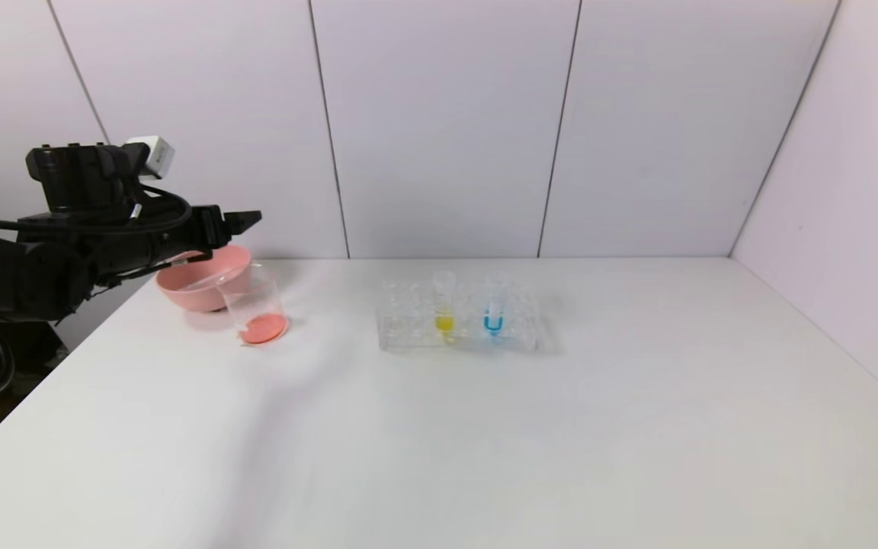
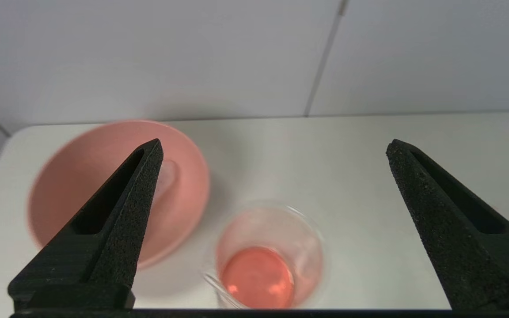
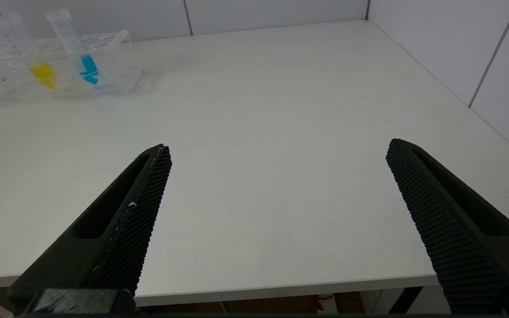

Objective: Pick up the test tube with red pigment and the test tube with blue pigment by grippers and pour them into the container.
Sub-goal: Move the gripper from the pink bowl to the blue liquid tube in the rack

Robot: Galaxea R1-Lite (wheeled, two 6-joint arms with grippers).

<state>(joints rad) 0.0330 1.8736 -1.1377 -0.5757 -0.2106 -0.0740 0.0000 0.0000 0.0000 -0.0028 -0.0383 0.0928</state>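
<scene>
The container, a clear beaker [image 1: 257, 309], stands at the table's far left with orange-red liquid in its bottom; it also shows in the left wrist view [image 2: 270, 258]. A clear tube [image 2: 168, 174] with no liquid showing lies in the pink bowl [image 1: 187, 290]. My left gripper [image 1: 250, 219] is open and empty, hovering above the bowl and beaker [image 2: 274, 148]. The test tube with blue pigment [image 1: 493, 311] stands upright in the clear rack [image 1: 402, 316], also seen in the right wrist view [image 3: 80, 53]. My right gripper [image 3: 279, 150] is open and empty over the table's near edge.
A tube with yellow liquid [image 1: 444, 305] stands in the rack to the left of the blue one. The pink bowl [image 2: 60, 176] sits just behind and left of the beaker. White walls close in the table at the back and right.
</scene>
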